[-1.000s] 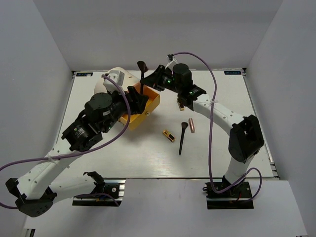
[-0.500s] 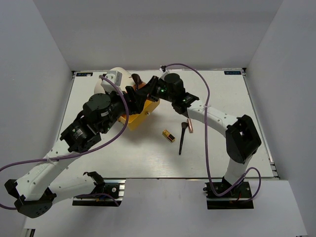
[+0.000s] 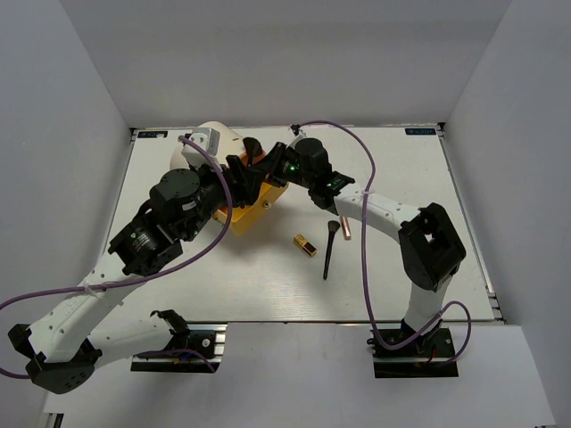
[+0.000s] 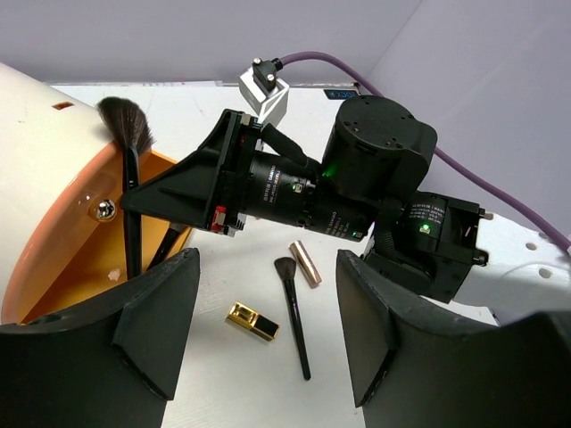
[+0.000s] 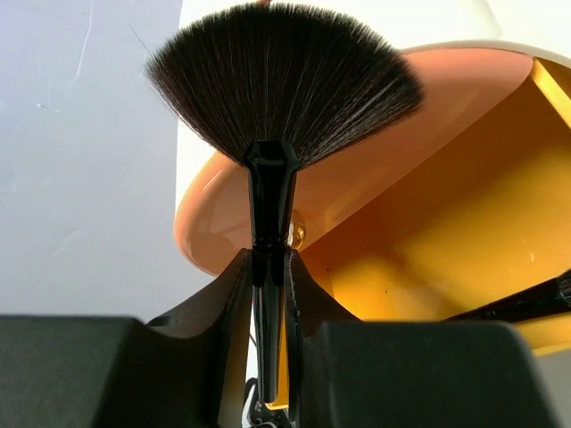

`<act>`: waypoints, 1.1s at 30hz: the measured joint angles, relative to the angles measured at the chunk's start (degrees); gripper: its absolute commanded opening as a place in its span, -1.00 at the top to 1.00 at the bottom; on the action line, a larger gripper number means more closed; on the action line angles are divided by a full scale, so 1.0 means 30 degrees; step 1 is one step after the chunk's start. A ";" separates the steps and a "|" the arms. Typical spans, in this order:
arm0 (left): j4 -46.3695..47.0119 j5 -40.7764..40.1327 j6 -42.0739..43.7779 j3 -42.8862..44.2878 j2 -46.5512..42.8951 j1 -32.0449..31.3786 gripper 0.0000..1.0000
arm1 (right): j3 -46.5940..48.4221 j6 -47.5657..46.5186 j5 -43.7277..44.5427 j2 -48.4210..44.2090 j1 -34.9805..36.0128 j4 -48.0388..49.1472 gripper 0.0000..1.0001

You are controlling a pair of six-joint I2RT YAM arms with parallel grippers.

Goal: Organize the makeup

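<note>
Fan brush (image 5: 284, 85) clamped by its thin handle in the right gripper (image 5: 269, 267), bristles upright above the fingers, lower end of the handle sticking out below them. Orange drawer (image 5: 446, 232) sits just behind and below that grip, with a second dark handle (image 5: 526, 303) inside it, cut off at the frame edge. Left gripper (image 4: 268, 330) jaws spread wide; beyond its fingertips on the table (image 4: 223, 281) lie a gold lipstick (image 4: 252, 321), a small brush (image 4: 293, 312) and a rose-gold tube (image 4: 305, 263), while overhead both wrists hide most of the drawer interior.

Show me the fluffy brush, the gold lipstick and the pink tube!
fluffy brush (image 5: 285, 85), right wrist view, on its bristles.
gold lipstick (image 4: 252, 321), left wrist view, its middle.
pink tube (image 4: 305, 263), left wrist view, its middle.
</note>
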 measured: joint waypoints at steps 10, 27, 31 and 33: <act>0.0000 0.0000 -0.0109 0.0000 0.0000 0.0000 -0.46 | -0.0080 -0.0364 -0.0146 0.0000 0.0000 0.0495 0.20; 0.0000 0.0073 -0.0321 -0.0007 -0.0146 0.0000 -0.46 | -0.1188 -0.1100 -0.0699 -0.0131 0.0000 0.1071 -0.02; 0.0000 0.0124 -0.0321 -0.0007 -0.0138 0.0000 -0.45 | -0.1399 -0.1843 -0.0670 -0.0379 -0.0131 0.1195 -0.04; 0.0000 0.0168 -0.0328 -0.0007 -0.0138 0.0000 -0.45 | -0.1406 -0.2244 -0.0634 -0.0568 -0.0226 0.1348 -0.04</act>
